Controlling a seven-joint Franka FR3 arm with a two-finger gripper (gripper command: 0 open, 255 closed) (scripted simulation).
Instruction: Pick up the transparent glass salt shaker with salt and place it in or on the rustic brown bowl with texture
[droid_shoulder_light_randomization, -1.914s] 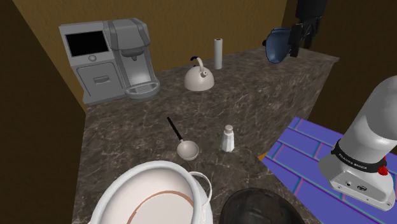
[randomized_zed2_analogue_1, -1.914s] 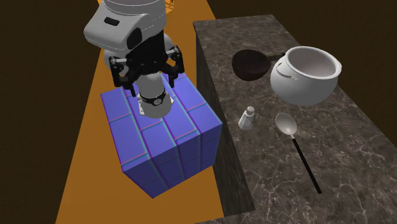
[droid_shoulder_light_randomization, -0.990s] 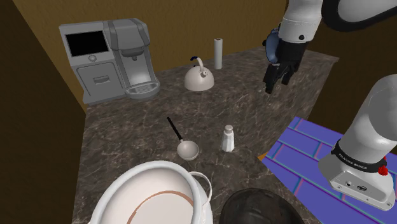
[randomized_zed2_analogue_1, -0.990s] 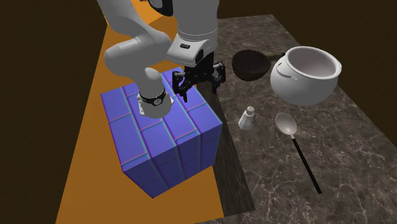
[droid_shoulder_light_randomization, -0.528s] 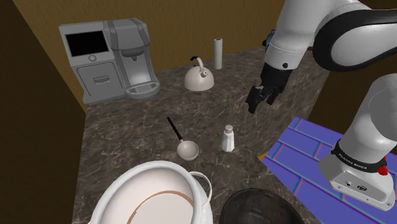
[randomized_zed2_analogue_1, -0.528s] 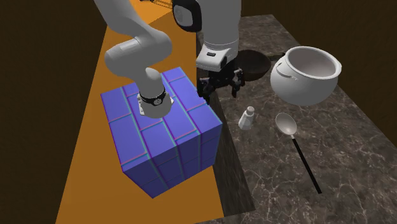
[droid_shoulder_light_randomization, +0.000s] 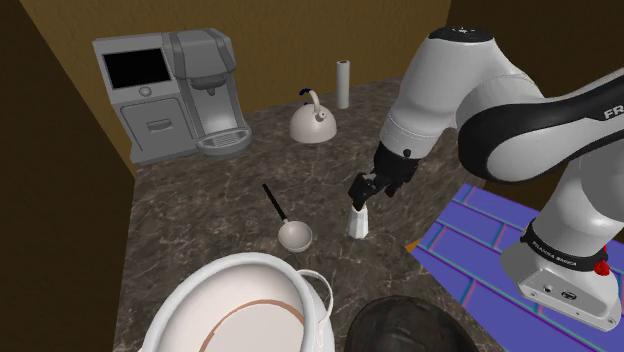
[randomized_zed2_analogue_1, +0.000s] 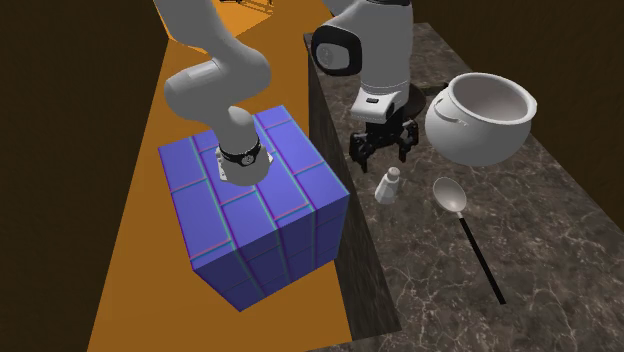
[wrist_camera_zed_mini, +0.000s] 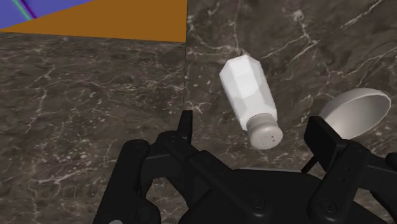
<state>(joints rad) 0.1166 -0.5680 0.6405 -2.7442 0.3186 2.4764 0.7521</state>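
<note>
One gripper (randomized_zed2_analogue_1: 382, 154): black, two-fingered, jaws spread wide and grasping nothing. It hangs just above the shaker's cap, and neither finger touches the shaker.

One salt shaker (wrist_camera_zed_mini: 249, 92): pale faceted body, grey perforated cap. It stands upright on the dark marbled counter (droid_shoulder_light_randomization: 220, 190), near the edge that faces the blue stand (randomized_zed2_analogue_1: 260, 215). In the wrist view it sits roughly midway between the two fingers.

One ladle (droid_shoulder_light_randomization: 293, 235): its scoop lies just beside the shaker, with the handle running away across the counter.

One dark bowl (droid_shoulder_light_randomization: 405, 322): the destination. It sits at the shoulder view's lower edge, next to a large white pot (droid_shoulder_light_randomization: 240, 310) and apart from the shaker.

Step in hand, as judged: final descent onto the shaker, with the grasp not yet made.

Handling notes:
- The descent should be straight, with the fingers wide until both tips pass below the cap and flank the body.
- Closing on two opposite flat facets should hold better than closing on the narrower cap.
- The shaker looks tall and light, so one finger arriving first could tip it. It should be centred before the squeeze.
- The finger on the ladle side should stay clear of the scoop.
- The lift should be vertical before any travel toward the bowl, and the carry should pass clear of the pot's rim.
</note>
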